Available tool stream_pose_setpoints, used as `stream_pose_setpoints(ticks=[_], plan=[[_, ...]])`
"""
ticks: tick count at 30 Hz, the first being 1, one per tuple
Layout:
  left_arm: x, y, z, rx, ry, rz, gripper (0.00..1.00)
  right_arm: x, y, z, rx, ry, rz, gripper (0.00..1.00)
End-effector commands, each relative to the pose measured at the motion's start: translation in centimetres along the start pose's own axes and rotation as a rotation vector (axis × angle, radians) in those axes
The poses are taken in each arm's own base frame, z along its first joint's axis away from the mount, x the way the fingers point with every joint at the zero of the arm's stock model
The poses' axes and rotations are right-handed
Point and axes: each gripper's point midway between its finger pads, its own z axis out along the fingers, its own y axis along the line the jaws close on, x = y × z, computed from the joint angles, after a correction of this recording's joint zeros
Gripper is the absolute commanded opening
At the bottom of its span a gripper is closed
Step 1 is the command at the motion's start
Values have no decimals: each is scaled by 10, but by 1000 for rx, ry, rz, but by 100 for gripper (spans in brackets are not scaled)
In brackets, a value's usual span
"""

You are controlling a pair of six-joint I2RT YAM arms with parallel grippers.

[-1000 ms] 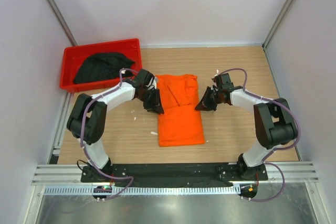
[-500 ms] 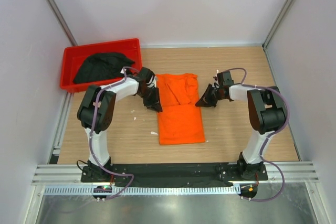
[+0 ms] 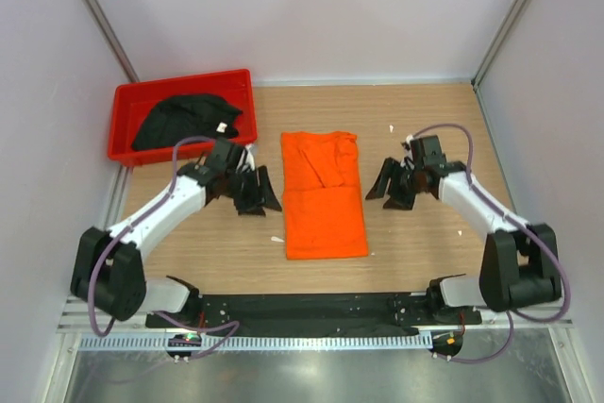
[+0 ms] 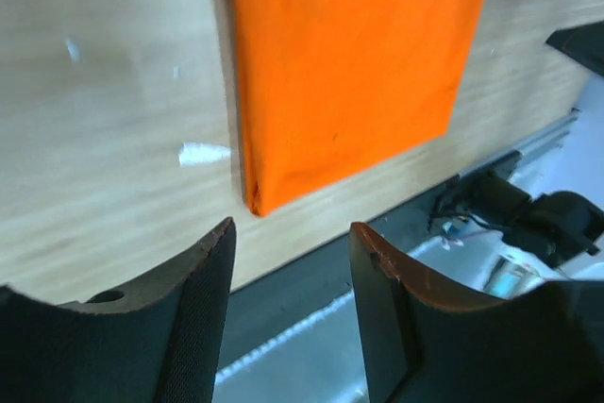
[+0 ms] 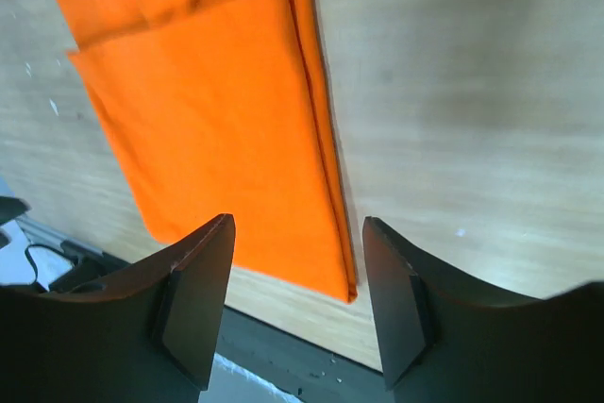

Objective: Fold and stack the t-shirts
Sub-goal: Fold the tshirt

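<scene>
Left gripper [image 4: 293, 228] and right gripper [image 5: 298, 221] gape empty either side of the bright orange cloth t-shirt [image 3: 324, 205], soft and limp, likely best pinched at its near corners.

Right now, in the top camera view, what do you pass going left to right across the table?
Red bin holding the black t-shirt → left gripper, open → orange t-shirt, folded flat → right gripper, open.
</scene>
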Motion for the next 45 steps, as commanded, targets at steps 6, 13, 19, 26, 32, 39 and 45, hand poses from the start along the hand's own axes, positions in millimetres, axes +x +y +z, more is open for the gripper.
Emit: stream_pose_setpoints(ticks=[6,13,19,26,32,39,45], plan=[[59,8,32,197,41,-533,52,95,-23,2,-24,31,213,58],[58,10,45,197,-42,-674,54,119,-39,8,-94,-72,387,59],[101,37,61,98,27,-794,53,127,-39,15,-122,-58,433,57],[119,43,70,85,60,-890,51,141,-44,12,-64,6,434,54],[124,49,74,54,63,-917,49,156,-49,13,-56,51,438,51],[128,59,78,11,52,-950,45,160,-48,16,-72,73,424,49],[128,66,81,-14,29,-972,41,153,-46,20,-88,36,452,47]])
